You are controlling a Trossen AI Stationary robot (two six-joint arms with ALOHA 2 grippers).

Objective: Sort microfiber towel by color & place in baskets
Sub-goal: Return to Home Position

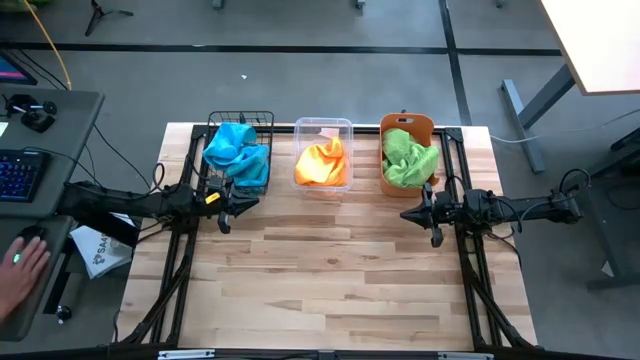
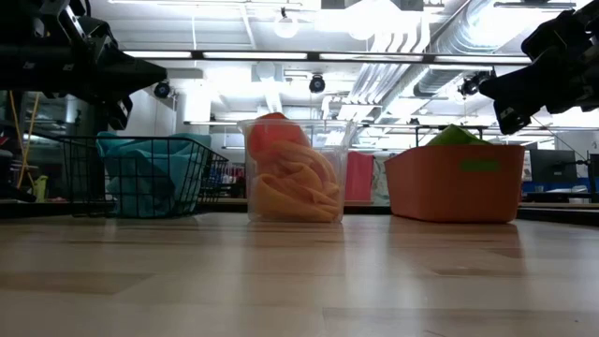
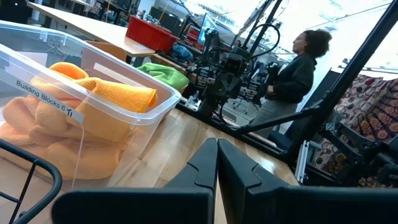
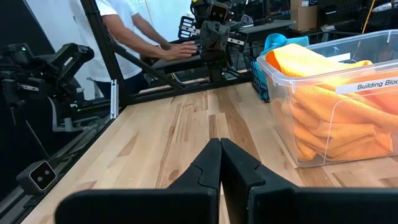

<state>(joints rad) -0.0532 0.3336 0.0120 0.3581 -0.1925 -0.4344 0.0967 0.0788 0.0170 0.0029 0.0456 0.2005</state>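
Both pinched shut and empty, the left tool (image 1: 230, 208) hangs close beside the wire basket (image 1: 240, 117) holding turquoise towels (image 1: 236, 150), the right tool (image 1: 410, 214) close beside the orange bin (image 1: 406, 122) holding green towels (image 1: 408, 160), so I'd retract each straight back, clear of those rims.

The smooth grey floor (image 1: 300, 25) has dark lines across it. In the middle sits a light brown wooden table top (image 1: 330, 290) made of planks. Beside it is a grey desk (image 1: 70, 110) with a black keyboard with blue keys (image 1: 20, 175). A white table top (image 1: 600, 40) stands on grey metal legs (image 1: 522, 112). Overhead, long bright strip lights (image 2: 243, 56) and big silver pipes (image 2: 407, 56) run along the ceiling.
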